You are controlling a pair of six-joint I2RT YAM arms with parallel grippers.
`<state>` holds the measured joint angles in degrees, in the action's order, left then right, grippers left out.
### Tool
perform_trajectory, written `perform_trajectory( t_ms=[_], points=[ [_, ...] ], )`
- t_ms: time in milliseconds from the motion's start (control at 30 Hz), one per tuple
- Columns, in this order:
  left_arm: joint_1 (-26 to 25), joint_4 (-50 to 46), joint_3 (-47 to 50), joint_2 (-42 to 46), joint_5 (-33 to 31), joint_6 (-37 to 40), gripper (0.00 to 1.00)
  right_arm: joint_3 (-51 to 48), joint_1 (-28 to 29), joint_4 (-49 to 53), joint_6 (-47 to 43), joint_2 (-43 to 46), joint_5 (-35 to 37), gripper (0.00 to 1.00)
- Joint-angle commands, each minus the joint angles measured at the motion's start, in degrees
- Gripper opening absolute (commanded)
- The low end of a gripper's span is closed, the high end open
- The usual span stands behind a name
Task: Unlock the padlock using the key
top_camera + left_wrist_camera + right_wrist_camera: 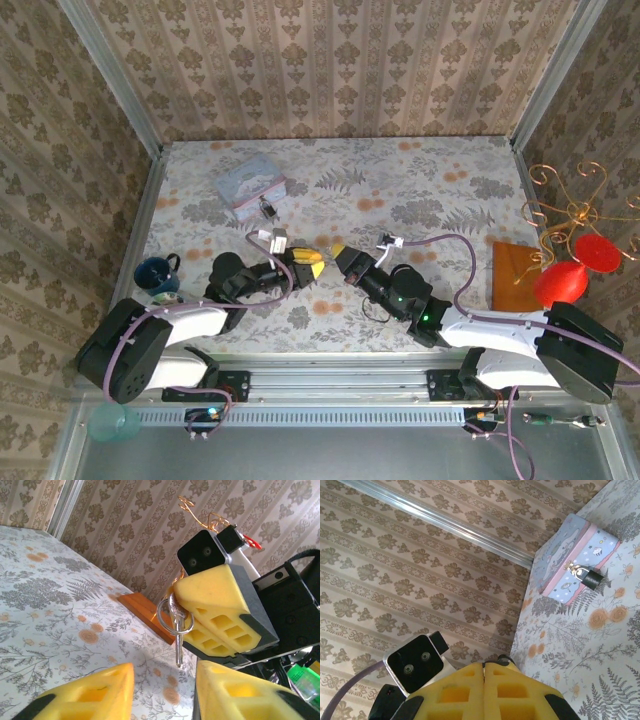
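Note:
The key [177, 641] hangs tip-down from its ring, and my right gripper [186, 611] is shut on its head. Below it my left gripper [165, 690] stands open, its yellow fingers [90, 692] either side of a wide gap, and the key's tip is just above that gap. From above, the left gripper [308, 264] and right gripper [338, 250] meet tip to tip at the table's middle front. The dark padlock [590, 579] hangs on the clasp of the pale blue tin [572, 555], far from both grippers. The right gripper [484, 667] shows shut in its own view.
The tin [250, 185] with the padlock [268, 207] sits at the back left. A dark blue mug [155, 272] stands at the front left. An orange wooden board [518, 275], red discs [575, 268] and a gold wire stand [580, 205] are on the right.

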<state>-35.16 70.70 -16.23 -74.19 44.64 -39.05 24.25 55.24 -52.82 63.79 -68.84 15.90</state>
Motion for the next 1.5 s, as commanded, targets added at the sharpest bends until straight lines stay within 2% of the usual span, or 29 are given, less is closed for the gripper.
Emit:
perform_trajectory(
  t_ms=[0, 267, 700, 833, 967, 1167, 1267, 1333, 1367, 1433, 1467],
  points=[
    [0.26, 2.72, -0.95, 0.96, 2.23, -0.09, 0.33, -0.21, 0.39, -3.23, -1.38, -0.38, -0.58, 0.0],
    [0.26, 2.69, -0.29, 2.83, 3.31, 0.77, 0.24, 1.12, 1.26, -4.14, -1.67, -2.67, -1.25, 0.0],
    [0.35, 2.53, -0.39, 3.61, 3.72, 0.98, 0.0, 1.45, 2.37, -2.9, -1.91, -3.51, 0.3, 0.0],
    [1.04, 1.55, -0.29, 3.77, 2.67, 1.17, 0.0, 1.55, 2.41, 4.31, -2.7, -0.32, 3.05, 0.06],
    [1.06, -1.39, -0.86, 4.27, 2.59, 2.51, 0.0, 2.28, 2.41, 13.83, -4.97, 4.31, 5.63, 0.04],
    [0.68, -4.91, -1.57, 5.44, 1.61, 4.59, 0.0, 3.97, 1.71, 19.33, -5.07, 4.33, 3.54, 0.08],
    [0.32, -12.71, -2.76, 7.58, -0.69, 8.18, 0.0, 4.41, 1.3, 22.61, -5.96, 5.24, 3.66, 0.21],
    [-0.89, -23.33, -4.52, 10.2, -4.39, 13.68, 0.0, 5.76, 0.63, 29.23, -7.06, 6.78, 4.41, 0.36],
    [-1.83, -28.53, -5.68, 11.56, -7.05, 16.53, 0.0, 6.62, 0.21, 32.71, -7.88, 7.39, 4.79, 0.44],
    [-5.16, -43.68, -9.34, 13.89, -16.73, 24.76, 0.0, 9.2, -0.68, 42.43, -8.94, 8.7, 6.74, 0.57],
    [-6.79, -48.85, -11.02, 14.15, -21.29, 28.09, 0.0, 10.21, -1.11, 46.68, -8.96, 9.12, 7.79, 0.61]
  ],
)
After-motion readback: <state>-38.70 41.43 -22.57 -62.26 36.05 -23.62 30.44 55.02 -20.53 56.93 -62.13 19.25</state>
